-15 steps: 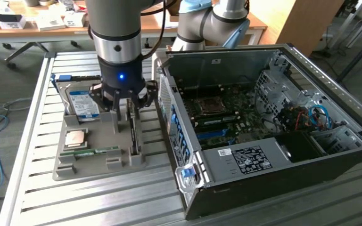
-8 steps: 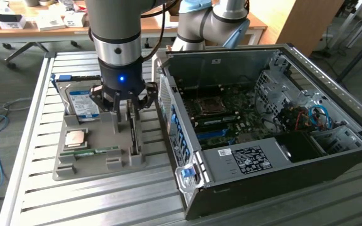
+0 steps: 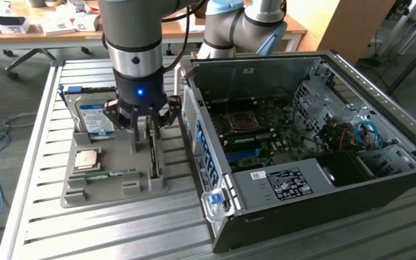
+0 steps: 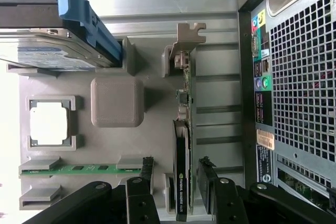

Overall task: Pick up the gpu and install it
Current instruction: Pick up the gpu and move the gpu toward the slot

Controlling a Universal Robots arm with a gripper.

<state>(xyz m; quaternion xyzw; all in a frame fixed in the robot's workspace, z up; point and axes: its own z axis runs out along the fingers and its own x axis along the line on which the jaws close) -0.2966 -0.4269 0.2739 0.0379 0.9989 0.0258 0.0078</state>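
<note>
The gpu (image 4: 185, 103) stands on its edge in a slot of the grey holder (image 4: 116, 102), its silver bracket (image 4: 188, 38) at the far end. In the exterior view the gpu (image 3: 152, 154) is a dark thin slab just below my gripper (image 3: 147, 123). My gripper (image 4: 177, 162) is open and straddles the card's black cooler end. One finger (image 4: 147, 167) is on one side and the other finger (image 4: 207, 169) on the other, each with a small gap to the card.
The holder (image 3: 106, 196) also carries a hard drive (image 3: 96, 119) with a blue rail, a CPU (image 3: 87, 158) and a memory stick (image 3: 106, 175). The open computer case (image 3: 302, 162) lies close on the exterior view's right, its motherboard (image 3: 255, 130) exposed.
</note>
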